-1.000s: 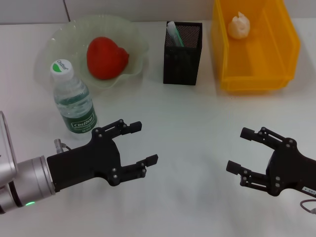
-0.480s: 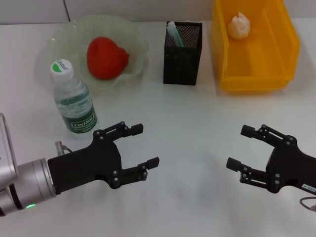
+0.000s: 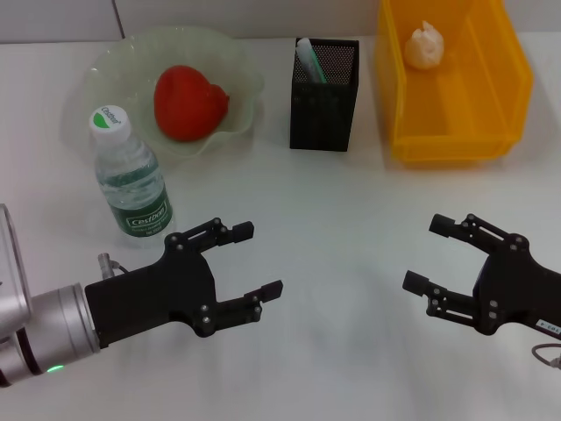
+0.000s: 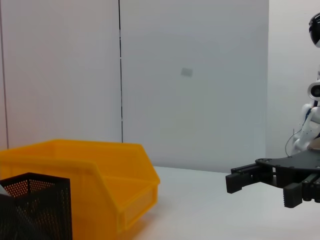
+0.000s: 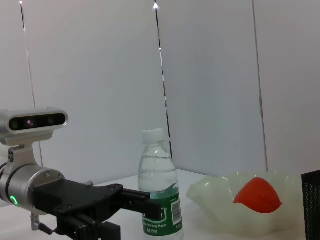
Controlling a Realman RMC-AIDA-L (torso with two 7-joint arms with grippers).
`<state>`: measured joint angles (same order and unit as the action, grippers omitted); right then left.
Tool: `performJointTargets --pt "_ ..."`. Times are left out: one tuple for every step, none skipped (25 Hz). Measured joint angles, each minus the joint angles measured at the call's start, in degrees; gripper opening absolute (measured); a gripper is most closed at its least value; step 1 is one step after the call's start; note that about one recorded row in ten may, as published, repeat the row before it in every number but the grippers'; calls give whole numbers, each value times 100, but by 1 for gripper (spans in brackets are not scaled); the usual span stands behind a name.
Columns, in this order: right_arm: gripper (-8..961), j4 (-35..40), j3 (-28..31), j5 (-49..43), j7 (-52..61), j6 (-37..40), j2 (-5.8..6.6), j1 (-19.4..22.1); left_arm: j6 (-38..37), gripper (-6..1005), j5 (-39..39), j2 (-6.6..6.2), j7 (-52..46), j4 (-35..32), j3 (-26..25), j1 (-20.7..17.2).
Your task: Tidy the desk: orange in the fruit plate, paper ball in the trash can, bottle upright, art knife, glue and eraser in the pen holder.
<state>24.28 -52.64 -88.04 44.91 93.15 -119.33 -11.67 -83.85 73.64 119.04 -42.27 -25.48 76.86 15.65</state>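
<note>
A water bottle (image 3: 130,174) with a green label stands upright at the left; it also shows in the right wrist view (image 5: 160,189). A red-orange fruit (image 3: 187,102) lies in the pale green fruit plate (image 3: 241,61). The black mesh pen holder (image 3: 323,88) holds a white and green item (image 3: 308,58). A crumpled paper ball (image 3: 424,44) lies in the yellow bin (image 3: 504,79). My left gripper (image 3: 259,260) is open and empty, low over the table just right of the bottle. My right gripper (image 3: 426,254) is open and empty near the front right.
The white table (image 3: 342,202) runs between the two grippers. A grey wall stands behind. The yellow bin (image 4: 100,175) and pen holder (image 4: 35,207) show in the left wrist view, with the right gripper (image 4: 260,182) farther off.
My right gripper has barely moved. The left gripper has barely moved.
</note>
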Motion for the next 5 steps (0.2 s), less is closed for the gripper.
performJointTargets --pt "832 -16 25 0 0 0 -2 -8 0 788 -3 2 0 15 -5 7" --pt "832 -35 62 0 0 0 -2 -14 0 788 -4 4 0 24 -7 12" --pt "832 -66 108 0 -1 0 -2 -22 0 788 -5 4 0 26 -8 15" --pt "832 -108 162 0 -8 0 -2 -32 0 788 -6 5 0 26 -8 17" --pt "832 -133 188 0 -21 0 -2 -37 0 788 -7 5 0 26 -6 21"
